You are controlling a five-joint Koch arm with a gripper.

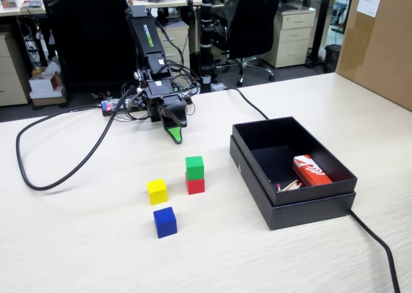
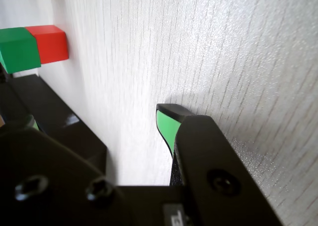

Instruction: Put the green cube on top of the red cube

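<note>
- Green matte cube (image 1: 194,165) is seen stacked on the small red matte cube (image 1: 195,185), centre of the fixed view, upper left of the wrist view.
- Black gripper with green-padded tip (image 1: 174,133) is held above-left of the stack, jaws parted, nothing grasped.
- Black open box (image 1: 309,206) is placed at right.

— What are the surfaces like?
— The table (image 1: 77,241) looks like pale wood-grain laminate, faintly textured. The green cube (image 1: 194,167) and red cube (image 1: 196,185) are matt; the gripper (image 2: 99,136) is glossy black plastic.
</note>
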